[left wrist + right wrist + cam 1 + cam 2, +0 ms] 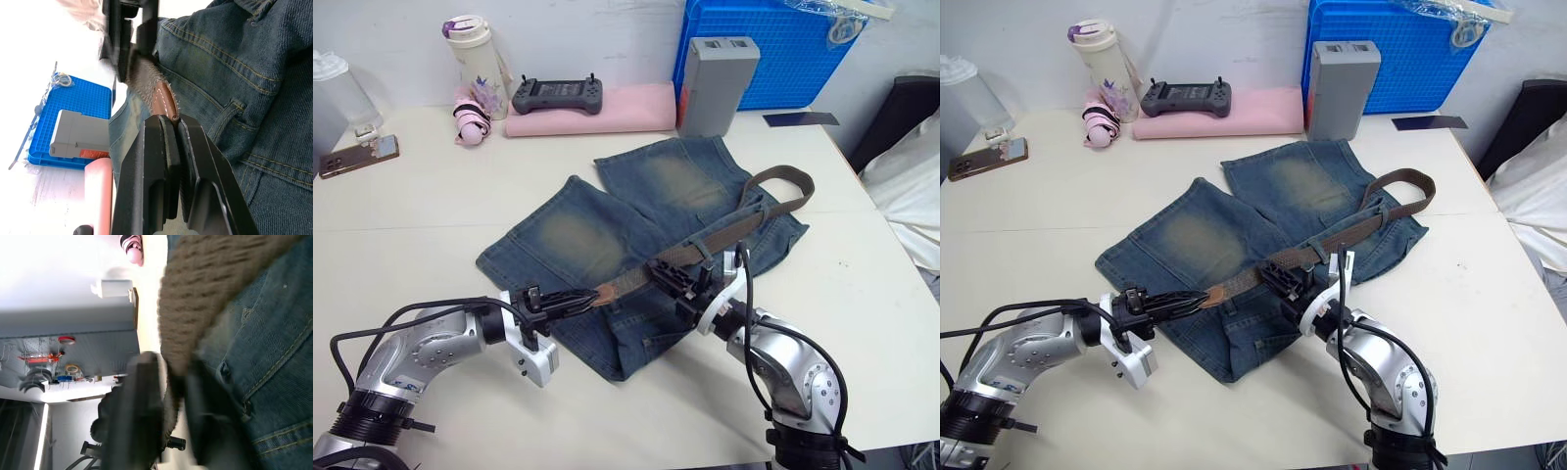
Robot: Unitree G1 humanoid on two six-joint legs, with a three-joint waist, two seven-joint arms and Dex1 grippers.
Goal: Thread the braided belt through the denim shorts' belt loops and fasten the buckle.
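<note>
Belt (705, 244); shorts (607, 245); one each

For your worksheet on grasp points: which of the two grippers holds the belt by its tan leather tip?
The left gripper: its fingers pinch the braided belt's tan tip. The right gripper grips the woven strap farther along.

One pair of denim shorts (636, 235) is being counted on the table (431, 206), one braided belt (724, 230), one pink folded cloth (607, 110), one blue crate (783, 49), one grey box (717, 83), one controller (558, 95), two bottles (475, 64), one phone (357, 157).
</note>
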